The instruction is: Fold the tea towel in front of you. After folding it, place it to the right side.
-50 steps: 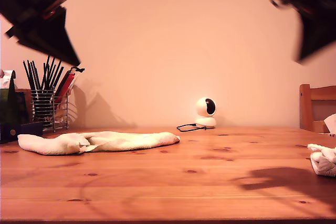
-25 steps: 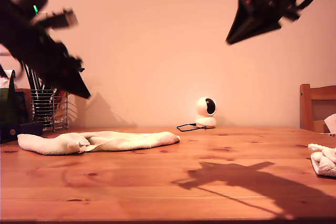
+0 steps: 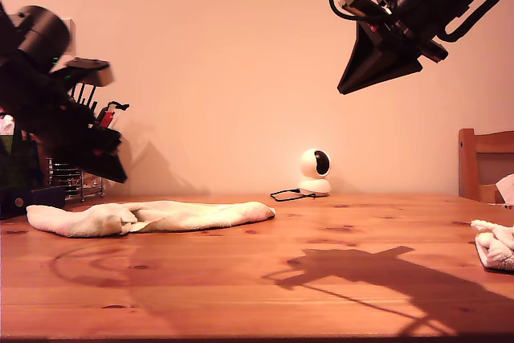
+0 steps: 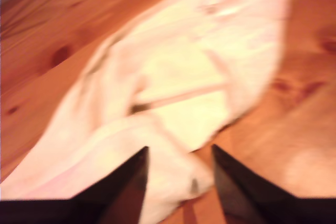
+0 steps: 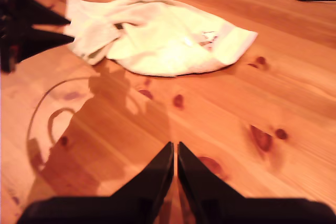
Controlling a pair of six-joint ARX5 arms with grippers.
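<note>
Warm pine fills the scene, a knotty bench [image 3: 265,279] under a bare wall, with the tea towel [image 3: 148,217] lying crumpled in a long low heap toward the exterior view's left, not yet folded. It sits there loose and unheld, so I judge the job is at its very start: the cloth has to be caught at an edge and spread before any fold is possible. My first claw [image 4: 178,161] hangs low just above the towel's near end, tilted downward, its two dark jaws parted with cloth showing between and beyond them but nothing gripped; that view is blurred, so contact I cannot tell. My second claw [image 5: 175,156] is raised high at the exterior view's upper right, angled down toward the bench, its jaws drawn together to a thin slit and holding nothing, well apart from the towel. A second pale cloth [image 3: 495,245] rests at the exterior view's right edge.
</note>
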